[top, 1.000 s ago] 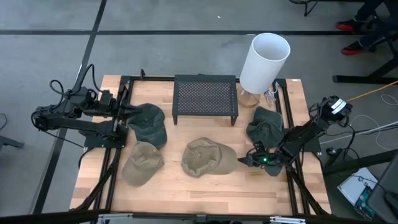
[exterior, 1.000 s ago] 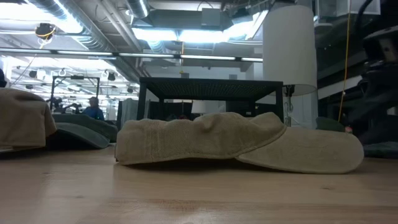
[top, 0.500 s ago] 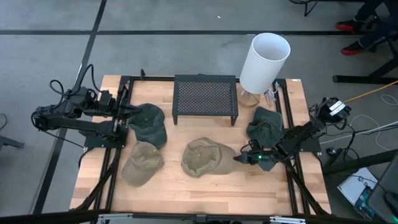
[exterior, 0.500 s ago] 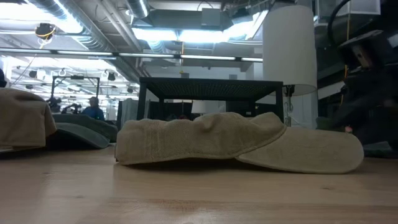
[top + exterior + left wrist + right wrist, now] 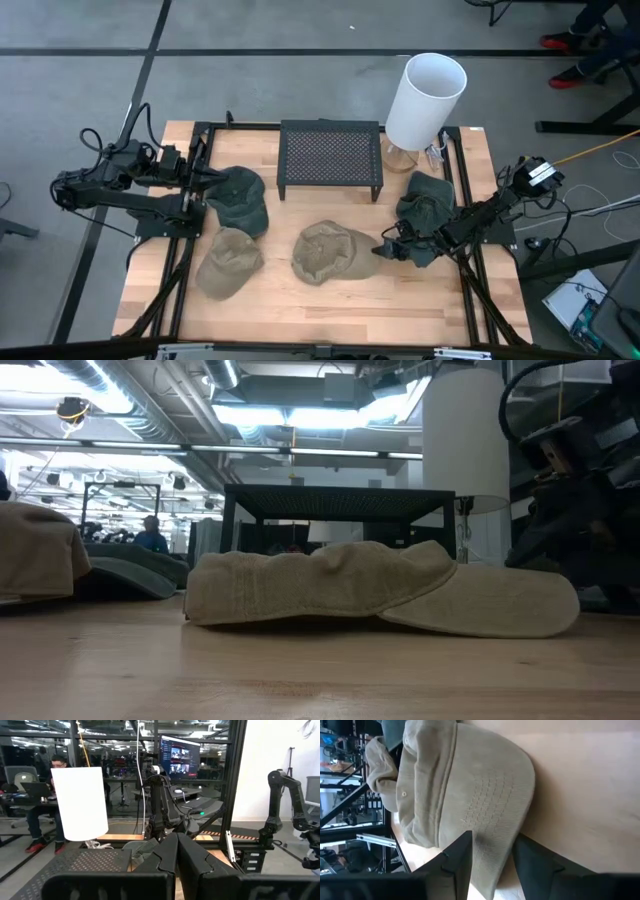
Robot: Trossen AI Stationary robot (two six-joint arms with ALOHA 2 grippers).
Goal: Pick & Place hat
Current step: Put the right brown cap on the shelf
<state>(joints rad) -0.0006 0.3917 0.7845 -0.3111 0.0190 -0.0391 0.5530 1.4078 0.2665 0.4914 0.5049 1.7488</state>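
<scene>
A tan hat (image 5: 335,252) lies in the middle of the table, its brim (image 5: 490,605) pointing toward the table's right edge. My right gripper (image 5: 386,250) is low at that brim, open, with the brim's edge (image 5: 492,865) between its two fingers. In the low view the right arm is a dark mass (image 5: 575,530) just behind the brim's end. My left gripper (image 5: 213,178) is shut and held level above a dark green hat (image 5: 238,198) at the left. My right gripper has its fingers (image 5: 457,860) on either side of the tan hat's brim edge, slanting down from the table's right side. Whether they touch the brim I cannot tell. The hat lies flat on the table.
A second tan hat (image 5: 228,262) lies at the near left and another dark green hat (image 5: 428,205) by the right arm. A black mesh stand (image 5: 330,158) and a white cylinder lamp (image 5: 425,100) are at the back. Black frame rails (image 5: 465,200) run along both sides.
My right gripper has gone toward the table's left edge, low over the wood, up to the tan hat's brim, so that the brim's edge is now between its fingers.
</scene>
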